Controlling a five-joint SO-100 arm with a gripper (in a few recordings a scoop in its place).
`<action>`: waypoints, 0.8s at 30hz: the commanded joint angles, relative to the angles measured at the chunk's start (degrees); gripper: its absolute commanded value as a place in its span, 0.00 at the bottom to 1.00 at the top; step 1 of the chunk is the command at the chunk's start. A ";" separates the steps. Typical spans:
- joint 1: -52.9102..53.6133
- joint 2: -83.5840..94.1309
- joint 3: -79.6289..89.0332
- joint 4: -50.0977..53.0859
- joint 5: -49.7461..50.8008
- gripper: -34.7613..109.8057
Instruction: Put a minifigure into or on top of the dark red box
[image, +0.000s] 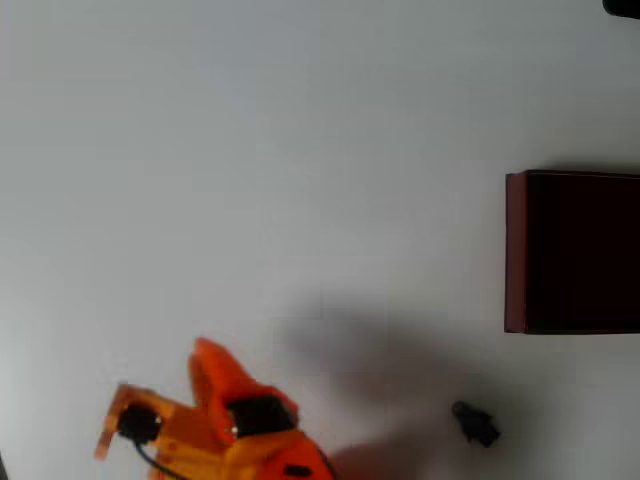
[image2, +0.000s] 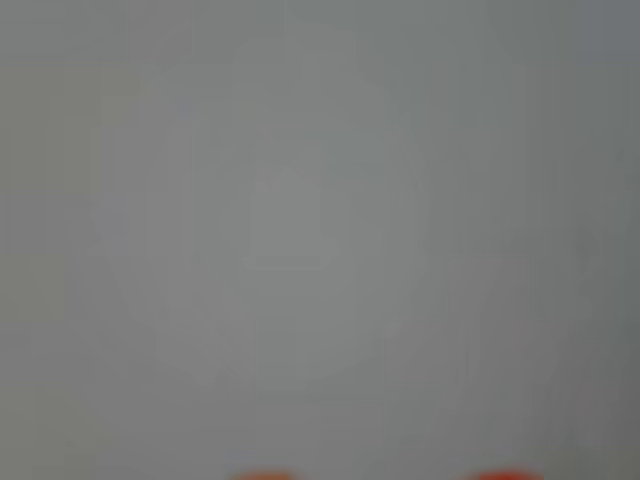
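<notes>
**Pincer low at the left, minifigure lying loose below the box**

In the overhead view the orange pincer (image: 165, 390) sits at the bottom left of the picture, over the pale surface (image: 300, 150). One finger (image: 215, 370) points up and slightly left; a second orange piece stands apart from it to the left, with bare surface showing between the two, but the pincer is nearly closed and holds nothing. A black motor block and a dark cable sit at its base. In the wrist view two blurred orange fingertips (image2: 505, 474) peep in at the bottom edge, and the rest is soft grey surface.

A faint shadow spreads across the surface to the right of the pincer. Beyond it, near the bottom right, lies the minifigure (image: 476, 423) — a tiny dark lump, on the surface, well apart from the pincer. Above it, near but not touching, stands the dark red box (image: 515, 250), cut off by the right edge; its left wall is reddish-brown and its inside almost black.
</notes>
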 joint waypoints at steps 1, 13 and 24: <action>7.21 -16.26 -16.96 4.48 2.20 0.31; 35.60 -41.40 -48.25 29.36 7.03 0.38; 49.13 -50.19 -38.94 22.85 6.86 0.39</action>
